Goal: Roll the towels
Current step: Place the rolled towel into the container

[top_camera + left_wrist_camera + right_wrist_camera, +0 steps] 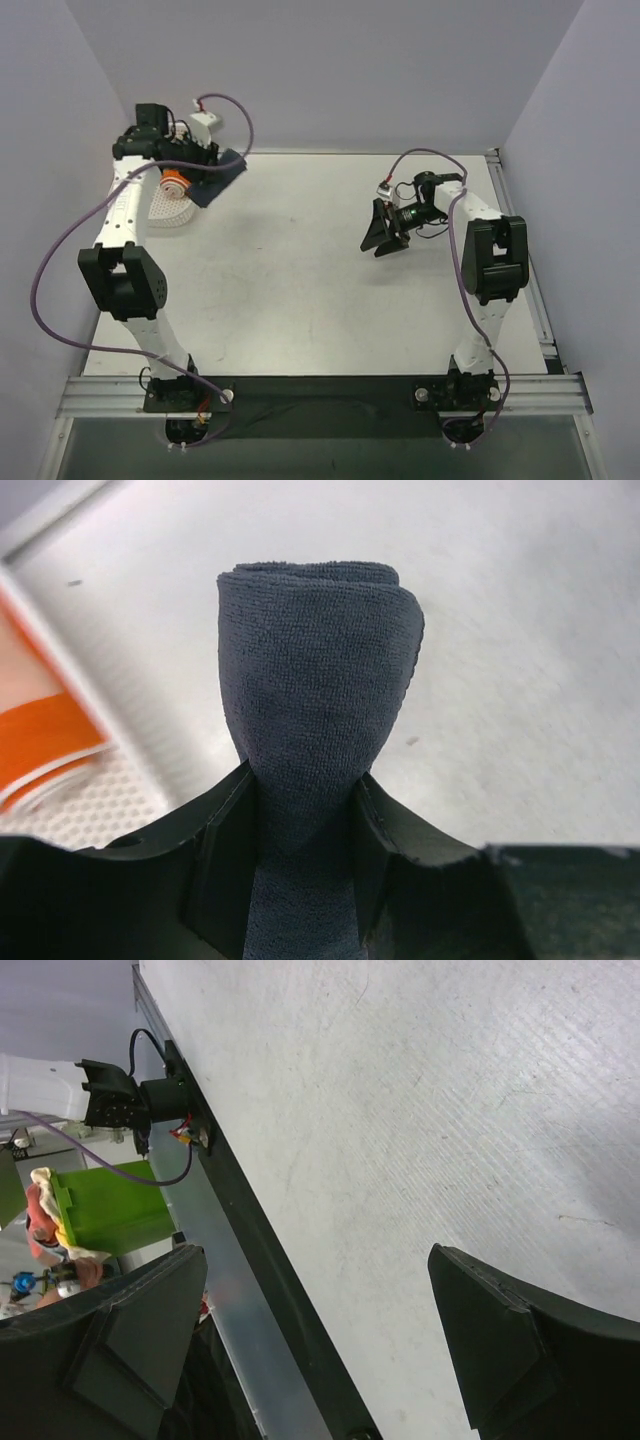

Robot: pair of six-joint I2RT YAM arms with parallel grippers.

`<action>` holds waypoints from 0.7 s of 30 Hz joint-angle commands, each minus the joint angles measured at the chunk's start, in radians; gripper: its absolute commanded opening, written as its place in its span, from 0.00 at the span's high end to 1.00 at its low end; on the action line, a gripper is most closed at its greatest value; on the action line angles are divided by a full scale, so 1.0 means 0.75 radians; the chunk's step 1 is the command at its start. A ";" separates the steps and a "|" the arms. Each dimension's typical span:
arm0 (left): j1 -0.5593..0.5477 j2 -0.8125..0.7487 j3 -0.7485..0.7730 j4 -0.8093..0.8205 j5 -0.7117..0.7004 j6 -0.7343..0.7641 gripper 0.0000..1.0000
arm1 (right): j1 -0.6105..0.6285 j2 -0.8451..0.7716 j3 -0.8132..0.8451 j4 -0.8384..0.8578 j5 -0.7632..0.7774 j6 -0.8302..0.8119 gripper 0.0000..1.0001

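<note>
A rolled dark navy towel sticks out from between my left gripper's jaws, which are shut on its lower end. From above, this towel hangs at the far left back, beside the white lattice basket, with the left gripper on it. An orange towel with a white band lies rolled in the basket; it also shows at the left wrist view's left edge as the orange towel. My right gripper hovers over the bare table at centre right, open and empty.
The basket's lattice wall sits just left of the held towel. The right wrist view shows the table's edge rail, a green box beyond it and a black clamp with cables. Grey walls close in the left, back and right.
</note>
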 commanded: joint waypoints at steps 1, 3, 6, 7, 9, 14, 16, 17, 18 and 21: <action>0.204 0.198 0.422 -0.016 -0.016 -0.251 1.00 | -0.010 -0.055 -0.005 -0.048 0.010 -0.025 0.00; 0.278 0.311 0.611 -0.012 -0.069 -0.319 1.00 | -0.010 -0.039 -0.001 -0.048 0.000 -0.021 0.00; 0.376 0.532 0.971 0.002 -0.159 -0.409 1.00 | -0.010 -0.025 0.002 -0.046 -0.008 -0.019 0.00; 0.391 0.624 1.037 0.023 -0.186 -0.434 1.00 | -0.012 -0.022 0.004 -0.046 -0.006 -0.019 0.00; 0.428 0.688 1.125 0.065 -0.202 -0.444 1.00 | -0.010 -0.014 0.002 -0.046 -0.002 -0.021 0.00; 0.456 0.727 0.944 0.407 -0.266 -0.432 1.00 | -0.016 0.018 -0.019 -0.046 0.018 -0.031 0.00; 0.456 0.786 0.947 0.478 -0.274 -0.448 1.00 | -0.016 0.039 -0.025 -0.048 0.033 -0.033 0.00; 0.454 0.809 0.958 0.497 -0.284 -0.460 1.00 | -0.016 0.055 -0.025 -0.048 0.037 -0.033 0.00; 0.456 0.835 0.986 0.514 -0.290 -0.468 1.00 | -0.016 0.063 -0.023 -0.046 0.043 -0.031 0.00; 0.456 0.917 1.001 0.589 -0.317 -0.497 1.00 | -0.016 0.096 -0.015 -0.050 0.051 -0.025 0.00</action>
